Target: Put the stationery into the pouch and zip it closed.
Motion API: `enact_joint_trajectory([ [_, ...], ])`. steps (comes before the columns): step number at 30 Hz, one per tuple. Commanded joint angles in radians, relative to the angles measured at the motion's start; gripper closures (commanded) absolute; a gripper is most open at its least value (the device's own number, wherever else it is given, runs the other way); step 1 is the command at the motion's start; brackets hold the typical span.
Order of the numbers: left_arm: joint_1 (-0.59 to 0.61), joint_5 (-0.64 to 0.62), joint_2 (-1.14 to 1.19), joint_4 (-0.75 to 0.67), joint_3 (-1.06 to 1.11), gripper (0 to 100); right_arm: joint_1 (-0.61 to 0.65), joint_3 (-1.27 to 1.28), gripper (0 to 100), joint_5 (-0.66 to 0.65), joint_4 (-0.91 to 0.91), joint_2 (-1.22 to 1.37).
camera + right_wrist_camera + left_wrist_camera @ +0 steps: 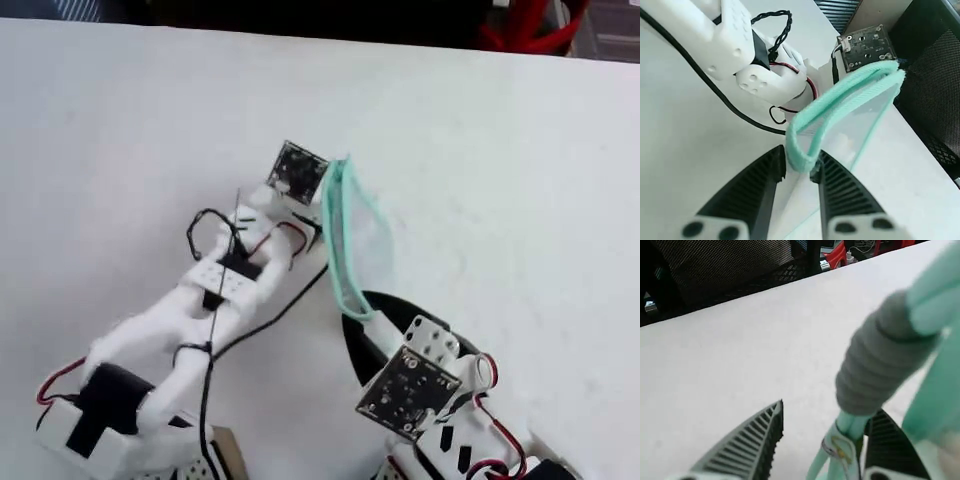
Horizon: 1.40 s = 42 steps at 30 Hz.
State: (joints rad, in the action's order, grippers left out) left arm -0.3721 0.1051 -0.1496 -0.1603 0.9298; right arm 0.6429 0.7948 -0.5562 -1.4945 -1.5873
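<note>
The pouch (pixel 352 235) is clear plastic with a mint-green edge and stands on edge on the white table (pixel 500 130) between the two arms. My right gripper (pixel 801 156) is shut on its near end (pixel 799 150), at the low middle of the high view (pixel 362 315). My left gripper (pixel 830 409) is at the far end (pixel 320 212), open, with the mint edge strips (pixel 840 445) lying against one finger (pixel 887 445). A blurred grey ribbed piece (pixel 880 357), joined to a mint part (pixel 935 285), hangs close above them; I cannot tell what it is.
Cables (pixel 215 225) loop over the left arm (pixel 190 310). A dark mesh surface (pixel 725 260) stands beyond the table's far edge. A small brown block (pixel 225 455) sits by the left arm's base. Bare table lies to the right and at the back.
</note>
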Motion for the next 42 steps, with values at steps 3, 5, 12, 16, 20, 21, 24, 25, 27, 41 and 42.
enact_joint_trajectory([
  [3, 0.001, -0.009, -0.054, -0.023, -0.095, 82, 0.01, 0.008, 97.9, -0.012, -0.033, 0.013],
  [5, 0.001, -0.009, -0.051, -0.023, -0.121, 89, 0.007, 0.008, 97.9, -0.011, -0.033, 0.013],
  [12, 0.068, 0.017, -0.13, -0.014, -0.133, 98, -0.001, 0.006, 97.9, -0.002, -0.018, 0.013],
  [16, 0.131, 0.017, -0.275, 0.012, -0.095, 98, -0.113, 0.008, 97.9, 0.038, 0.053, 0.015],
  [20, 0.174, 0.018, -0.453, 0.164, -0.091, 98, -0.196, 0.015, 97.9, 0.098, 0.114, 0.016],
  [21, 0.18, 0.018, -0.495, 0.199, -0.091, 98, -0.194, 0.025, 97.9, 0.1, 0.124, 0.016],
  [24, 0.185, 0.018, -0.615, 0.296, -0.091, 98, -0.194, 0.068, 97.9, 0.127, 0.159, 0.016],
  [25, 0.18, 0.018, -0.654, 0.33, -0.091, 98, -0.194, 0.083, 97.9, 0.137, 0.174, 0.016],
  [27, 0.173, 0.018, -0.731, 0.396, -0.091, 98, -0.193, 0.107, 97.9, 0.14, 0.194, 0.016],
  [41, -0.004, 0.018, -1.075, 0.824, -0.081, 98, -0.163, 0.135, 97.4, 0.233, 0.229, 0.012],
  [42, -0.016, 0.018, -1.073, 0.83, -0.081, 98, -0.147, 0.149, 97.1, 0.233, 0.242, 0.005],
])
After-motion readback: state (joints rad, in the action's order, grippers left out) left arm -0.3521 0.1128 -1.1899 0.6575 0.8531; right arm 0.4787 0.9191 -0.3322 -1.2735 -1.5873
